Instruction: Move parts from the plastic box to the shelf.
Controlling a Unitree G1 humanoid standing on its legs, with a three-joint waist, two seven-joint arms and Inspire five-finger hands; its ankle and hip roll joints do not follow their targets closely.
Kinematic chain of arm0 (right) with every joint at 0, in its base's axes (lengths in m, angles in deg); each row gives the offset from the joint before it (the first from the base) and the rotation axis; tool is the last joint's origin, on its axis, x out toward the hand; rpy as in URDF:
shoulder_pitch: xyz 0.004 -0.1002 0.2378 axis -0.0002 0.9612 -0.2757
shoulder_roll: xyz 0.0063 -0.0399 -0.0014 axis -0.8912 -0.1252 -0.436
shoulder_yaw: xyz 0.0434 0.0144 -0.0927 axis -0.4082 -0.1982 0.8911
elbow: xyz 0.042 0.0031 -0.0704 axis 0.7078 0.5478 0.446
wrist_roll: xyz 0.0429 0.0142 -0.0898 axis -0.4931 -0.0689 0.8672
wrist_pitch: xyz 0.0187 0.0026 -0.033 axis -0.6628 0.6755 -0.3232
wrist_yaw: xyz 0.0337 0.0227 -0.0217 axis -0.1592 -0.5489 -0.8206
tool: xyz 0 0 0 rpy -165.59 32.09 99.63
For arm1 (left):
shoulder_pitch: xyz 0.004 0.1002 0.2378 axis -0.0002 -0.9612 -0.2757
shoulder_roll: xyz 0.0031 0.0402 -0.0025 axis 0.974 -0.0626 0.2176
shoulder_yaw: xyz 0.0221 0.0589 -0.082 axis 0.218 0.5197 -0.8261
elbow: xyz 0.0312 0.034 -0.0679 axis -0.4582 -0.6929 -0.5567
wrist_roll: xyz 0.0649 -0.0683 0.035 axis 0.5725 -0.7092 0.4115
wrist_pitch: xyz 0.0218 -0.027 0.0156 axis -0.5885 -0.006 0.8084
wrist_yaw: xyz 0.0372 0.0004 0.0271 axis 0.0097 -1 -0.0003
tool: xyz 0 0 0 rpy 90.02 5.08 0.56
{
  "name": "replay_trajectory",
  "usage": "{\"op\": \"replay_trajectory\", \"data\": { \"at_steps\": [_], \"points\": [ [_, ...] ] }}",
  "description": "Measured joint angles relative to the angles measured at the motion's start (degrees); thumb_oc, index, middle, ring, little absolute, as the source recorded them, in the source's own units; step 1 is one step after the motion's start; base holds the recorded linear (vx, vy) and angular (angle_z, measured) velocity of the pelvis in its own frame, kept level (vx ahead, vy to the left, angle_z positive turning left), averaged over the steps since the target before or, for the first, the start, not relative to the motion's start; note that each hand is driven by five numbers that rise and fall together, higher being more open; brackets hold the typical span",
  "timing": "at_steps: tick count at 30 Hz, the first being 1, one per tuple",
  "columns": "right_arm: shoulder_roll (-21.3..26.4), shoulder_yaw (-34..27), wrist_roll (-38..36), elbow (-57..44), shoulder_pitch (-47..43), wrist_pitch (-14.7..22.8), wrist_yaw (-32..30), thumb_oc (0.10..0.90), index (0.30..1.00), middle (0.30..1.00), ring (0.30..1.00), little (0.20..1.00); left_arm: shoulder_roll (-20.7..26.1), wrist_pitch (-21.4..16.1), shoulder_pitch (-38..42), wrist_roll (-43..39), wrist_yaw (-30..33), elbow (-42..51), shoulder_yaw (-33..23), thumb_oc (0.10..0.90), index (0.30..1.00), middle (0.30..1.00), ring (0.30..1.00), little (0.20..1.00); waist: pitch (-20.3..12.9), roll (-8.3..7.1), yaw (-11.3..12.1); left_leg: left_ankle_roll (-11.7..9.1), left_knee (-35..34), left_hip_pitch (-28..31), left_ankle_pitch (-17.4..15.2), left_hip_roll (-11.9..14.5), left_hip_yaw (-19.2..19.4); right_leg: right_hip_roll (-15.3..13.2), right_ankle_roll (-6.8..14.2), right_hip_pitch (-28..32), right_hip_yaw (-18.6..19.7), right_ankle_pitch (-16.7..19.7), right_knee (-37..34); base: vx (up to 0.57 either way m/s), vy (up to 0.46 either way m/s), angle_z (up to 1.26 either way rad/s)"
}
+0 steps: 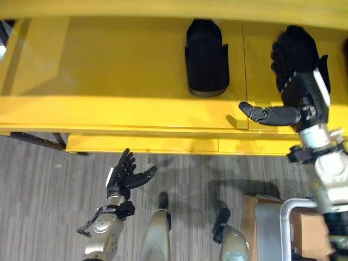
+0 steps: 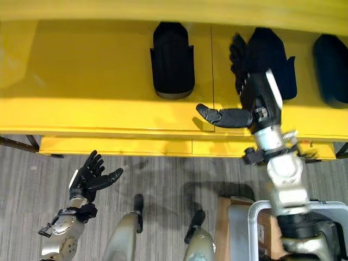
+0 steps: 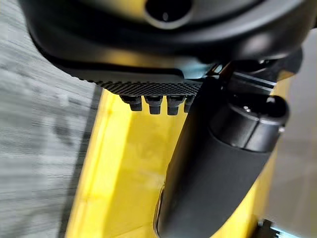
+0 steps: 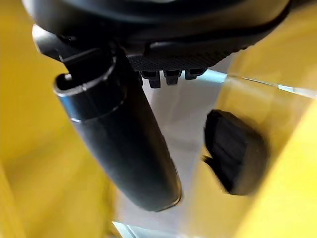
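Observation:
A yellow shelf (image 1: 109, 65) runs across the far side. One black part (image 1: 206, 57) stands on it at the middle. My right hand (image 2: 260, 98) reaches over the shelf, open, with straight fingers and the thumb stuck out to the left. Its fingers lie by the left side of a second black part (image 2: 274, 57), holding nothing. The right wrist view shows a black part (image 4: 235, 151) on the shelf past the thumb. A third black part (image 2: 331, 68) sits at the far right. My left hand (image 1: 124, 176) hangs open low over the floor, empty. The plastic box (image 2: 296, 205) is at the lower right.
A brown cardboard box (image 2: 223, 217) stands on the grey carpet beside the plastic box. The shelf's front lip (image 1: 141, 144) juts out over the floor. The shelf's left half (image 1: 81, 54) is bare yellow surface.

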Motion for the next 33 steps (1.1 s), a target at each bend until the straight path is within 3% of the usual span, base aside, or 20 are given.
{"op": "replay_trajectory", "data": {
  "at_steps": [3,5,6,8,15,20,24,29,33],
  "points": [
    [-1.33,2.94,-0.98,0.09,3.80,-0.98,0.62,0.900,1.000,1.000,1.000,1.000,-1.18,-0.07,-0.75,0.05,-0.74,0.03,1.08,0.900,1.000,1.000,1.000,1.000,-2.57,0.36,-0.96,0.08,-1.97,1.59,0.24,-0.54,0.57,-0.12,0.61,1.47,0.00,1.01,-2.54,0.06,0.061,-0.04],
    [-8.00,1.22,-1.32,-0.86,7.80,-0.89,1.31,0.900,1.000,1.000,1.000,1.000,-2.57,0.04,-1.19,0.21,-0.53,-0.01,1.04,0.900,1.000,1.000,1.000,1.000,-3.53,-0.50,-1.01,-0.06,-4.43,5.33,0.50,-0.91,1.47,-0.32,0.91,4.58,0.08,1.29,-4.55,0.03,0.045,-0.08],
    [-11.26,1.92,-2.70,-0.90,10.44,-0.57,1.34,0.900,1.000,1.000,1.000,1.000,-3.07,-0.06,-2.74,0.52,-0.53,-0.08,1.19,0.900,1.000,1.000,1.000,1.000,-5.55,-0.94,-1.03,-0.05,-5.38,6.04,0.58,-1.11,1.81,-0.09,1.03,4.99,0.22,1.35,-5.33,0.02,0.038,-0.14],
    [-10.47,3.21,-3.71,-0.77,12.97,-0.70,2.07,0.900,1.000,1.000,1.000,1.000,-3.14,-0.05,-3.43,1.68,-0.50,-0.12,1.64,0.900,1.000,1.000,1.000,1.000,-7.18,-1.05,-2.46,-0.10,-6.08,6.29,0.61,-1.33,1.85,-0.26,1.21,5.22,0.07,1.63,-6.00,0.03,0.086,-0.04],
    [-15.84,5.13,-3.50,7.23,22.08,-1.78,3.63,0.900,1.000,1.000,1.000,1.000,-4.19,0.62,-5.53,2.74,0.44,-1.42,0.95,0.900,1.000,1.000,1.000,1.000,-10.19,-2.54,-4.06,0.01,-11.21,10.81,2.67,-2.49,3.82,-1.63,1.57,6.24,1.62,2.00,-6.33,0.01,0.071,-0.10],
    [-16.43,4.55,-1.91,10.74,24.37,-3.42,2.83,0.900,1.000,1.000,1.000,1.000,-4.02,0.72,-5.26,4.63,0.48,-1.86,0.90,0.900,1.000,1.000,1.000,1.000,-10.84,-2.43,-4.77,0.76,-12.01,11.65,3.20,-3.94,5.25,-2.88,2.02,5.73,3.29,2.96,-6.09,0.02,0.150,-0.09],
    [-18.25,2.26,-2.03,10.39,24.37,-3.22,1.87,0.900,1.000,1.000,1.000,1.000,-4.01,0.53,-4.54,5.15,0.37,-2.10,1.36,0.900,1.000,1.000,1.000,1.000,-11.14,-2.73,-5.99,2.58,-13.12,11.92,2.93,-6.59,6.38,-5.48,1.62,4.59,4.80,4.14,-4.34,0.00,0.183,-0.02],
    [-20.93,-1.02,-3.26,9.08,24.71,-2.89,0.37,0.900,1.000,1.000,1.000,1.000,-3.95,0.04,-3.34,5.33,0.25,-2.02,2.04,0.900,1.000,1.000,1.000,1.000,-11.57,-2.46,-8.54,4.87,-13.82,11.22,3.54,-9.04,7.21,-8.10,-0.78,2.24,7.13,8.80,-3.79,-0.01,0.194,0.01],
    [-22.36,-2.60,-4.53,7.39,23.71,-1.32,-1.43,0.900,1.000,1.000,1.000,1.000,-3.04,-1.69,-3.48,6.16,0.37,-1.97,1.81,0.900,1.000,1.000,1.000,1.000,-11.48,-2.51,-8.34,7.34,-15.02,9.52,4.98,-9.44,12.23,-8.99,-1.80,-3.48,7.55,18.86,-6.30,-0.06,0.173,-0.59]
  ]
}}
